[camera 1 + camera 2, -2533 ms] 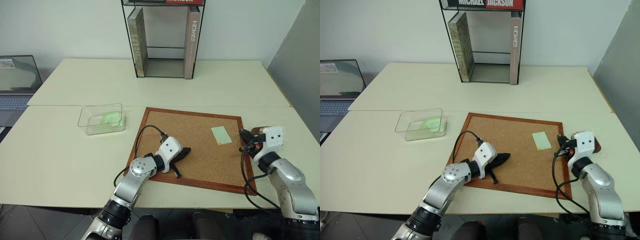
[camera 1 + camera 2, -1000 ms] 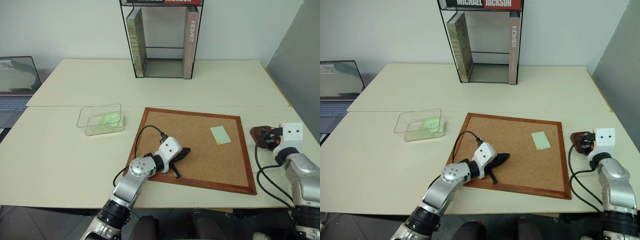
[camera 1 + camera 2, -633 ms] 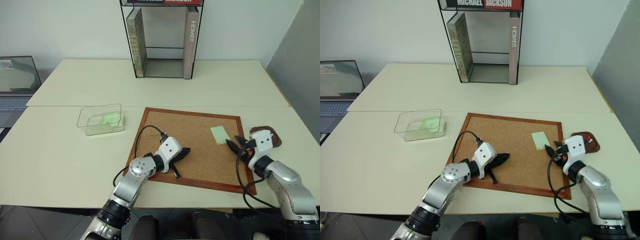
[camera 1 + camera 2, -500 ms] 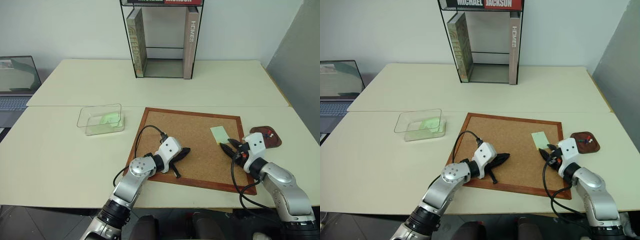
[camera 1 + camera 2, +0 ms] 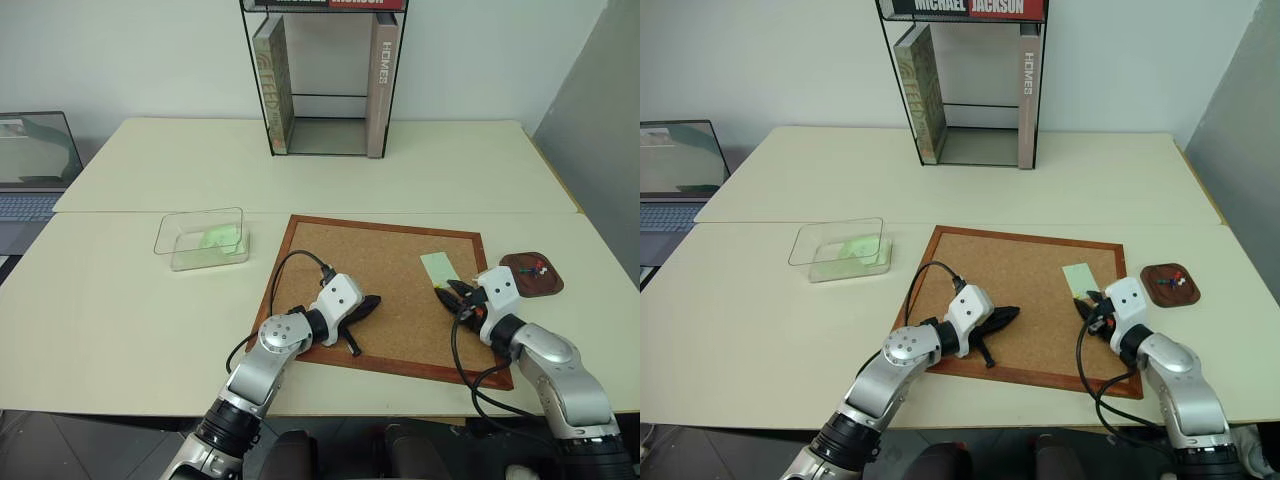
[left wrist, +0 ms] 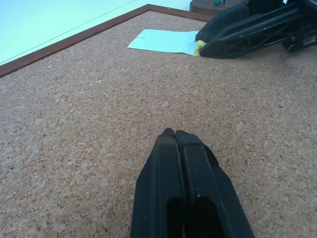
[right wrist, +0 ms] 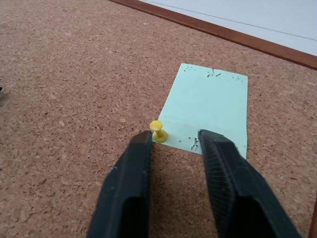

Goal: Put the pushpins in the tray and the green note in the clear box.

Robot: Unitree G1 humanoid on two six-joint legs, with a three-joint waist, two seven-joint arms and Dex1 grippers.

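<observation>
Table (image 5: pixel 150 300): pale top bearing everything else; a wire-framed book stand (image 5: pixel 325 75) stands at its far edge.

Corkboard (image 5: pixel 390 290): wood-framed, lying flat at centre. Both arms work over it, since it carries the pinned paper.

Clear box (image 5: pixel 203 238): on the table just beside the board's left edge, well apart from the note it is meant to receive. A brighter green piece lies inside.

Left gripper (image 6: pixel 179 136): resting on the cork near the board's near-left part, fingers pressed together and holding nothing. It appears parked, as it was in the earlier frames.

Right gripper (image 7: pixel 173 138): low over the board's right side, fingers spread a little, one tip just beside the yellow pushpin (image 7: pixel 157 130), which sits in the gap. A second ago this gripper was off the board beside the tray; it has since swung left to the note, and its fingers have opened.

Tray (image 5: pixel 531 273): on the table just right of the board, holding small coloured pins.

Green note (image 7: pixel 208 109): flat on the cork, fixed at its near corner by the yellow pin; probably it cannot be lifted until that pin is out.
</observation>
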